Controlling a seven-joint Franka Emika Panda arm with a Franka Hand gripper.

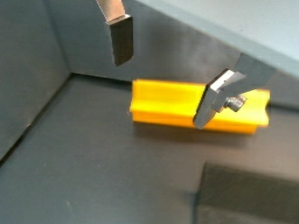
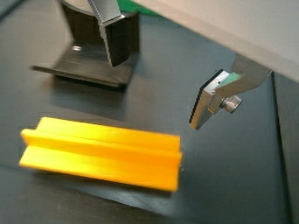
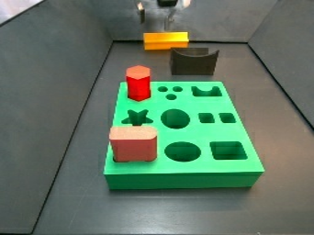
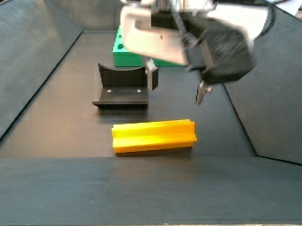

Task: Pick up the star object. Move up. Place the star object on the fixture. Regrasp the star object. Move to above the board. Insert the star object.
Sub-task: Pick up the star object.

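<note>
i'm on the pick-up step: the tool (image 4: 175,90) hangs open and empty above the star object (image 4: 154,136), which lies flat on the floor just beside the fixture (image 4: 122,88). next i'd lower to straddle it, i judge. a side view alone shows the board (image 3: 179,138).
</note>
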